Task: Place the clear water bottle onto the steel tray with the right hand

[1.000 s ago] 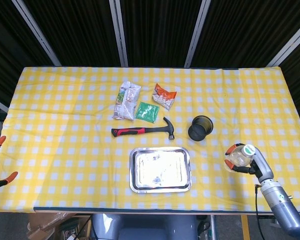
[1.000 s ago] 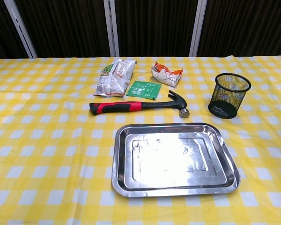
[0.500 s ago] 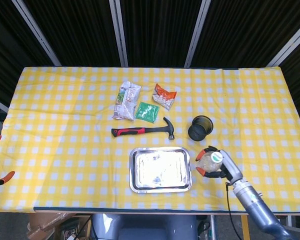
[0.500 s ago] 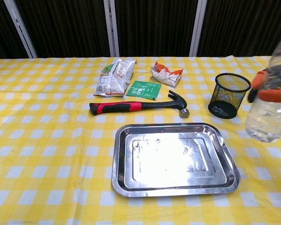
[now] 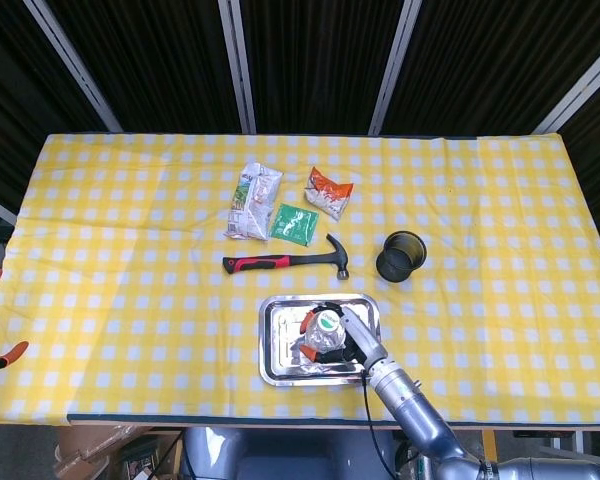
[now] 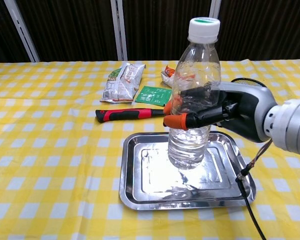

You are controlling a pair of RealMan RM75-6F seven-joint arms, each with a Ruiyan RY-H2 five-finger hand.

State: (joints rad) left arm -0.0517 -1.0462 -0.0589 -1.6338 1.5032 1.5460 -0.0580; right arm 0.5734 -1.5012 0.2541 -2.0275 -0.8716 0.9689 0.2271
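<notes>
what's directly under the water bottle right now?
The steel tray lies under the clear water bottle, which the right hand holds upright. Whether its base touches the tray, I cannot tell. The bottle partly covers the tray floor.

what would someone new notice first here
The clear water bottle, upright with its white cap, gripped by the right hand over the steel tray near the table's front edge. Behind the tray lies a red-handled hammer on the yellow checked cloth.
</notes>
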